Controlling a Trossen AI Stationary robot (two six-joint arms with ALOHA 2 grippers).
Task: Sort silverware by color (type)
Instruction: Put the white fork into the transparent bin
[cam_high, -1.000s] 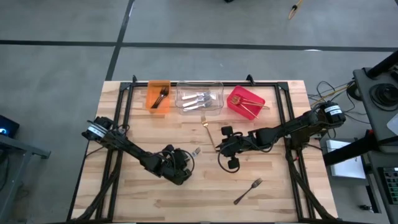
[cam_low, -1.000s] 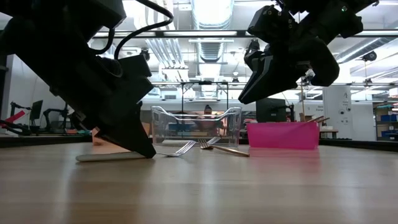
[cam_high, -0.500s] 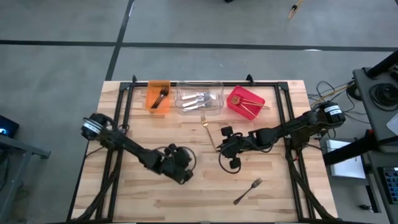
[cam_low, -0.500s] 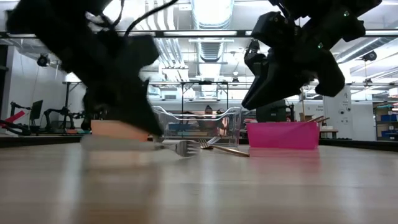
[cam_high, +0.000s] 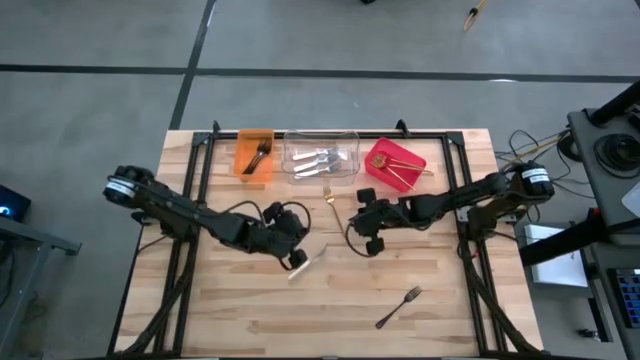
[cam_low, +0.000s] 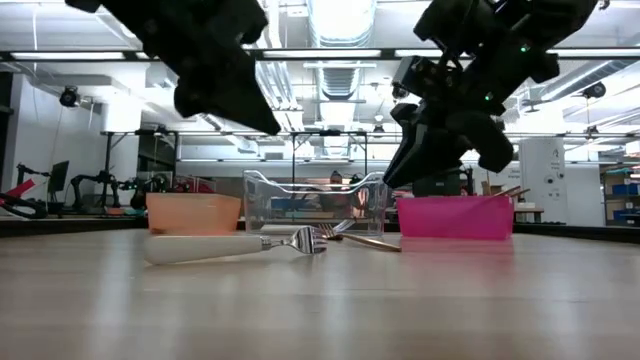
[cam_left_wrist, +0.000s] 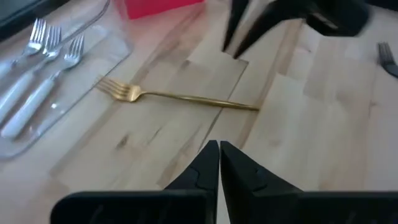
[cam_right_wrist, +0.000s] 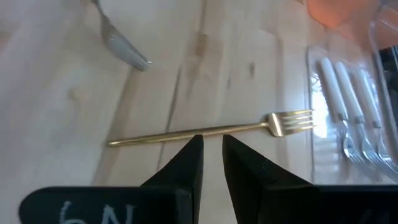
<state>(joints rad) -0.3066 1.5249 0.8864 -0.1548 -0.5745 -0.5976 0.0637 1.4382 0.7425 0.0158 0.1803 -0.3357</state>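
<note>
Since a second ago the left claw (cam_high: 297, 262) has lifted off the white-handled fork (cam_high: 303, 265), which slid rightward and now lies free on the counter (cam_high: 220, 300); the right claw (cam_high: 362, 222) has drawn up the frame toward the gold fork (cam_high: 336, 211).

High view: at mid-frame the left claw sits closed and empty, just beside the white-handled fork. The right claw, right of centre, hovers beside the gold fork, fingers slightly parted, holding nothing. A dark fork (cam_high: 399, 307) lies alone at lower right. Along the upper edge stand an orange bin (cam_high: 254, 154) with a dark fork, a clear bin (cam_high: 321, 157) with white-handled forks, and a red bin (cam_high: 395, 165) with gold pieces. Grey floor surrounds the counter.

Low view: the white-handled fork (cam_low: 235, 246) lies flat at left centre, the gold fork (cam_low: 360, 240) behind it, both claws raised above. The three bins stand across the middle, a workshop with ceiling lights beyond.

Left wrist view: the closed fingers (cam_left_wrist: 239, 171) point toward the gold fork (cam_left_wrist: 177, 95); white-handled forks fill the upper left.

Right wrist view: narrowly parted fingers (cam_right_wrist: 187, 165) hang over the gold fork (cam_right_wrist: 211, 131).
</note>
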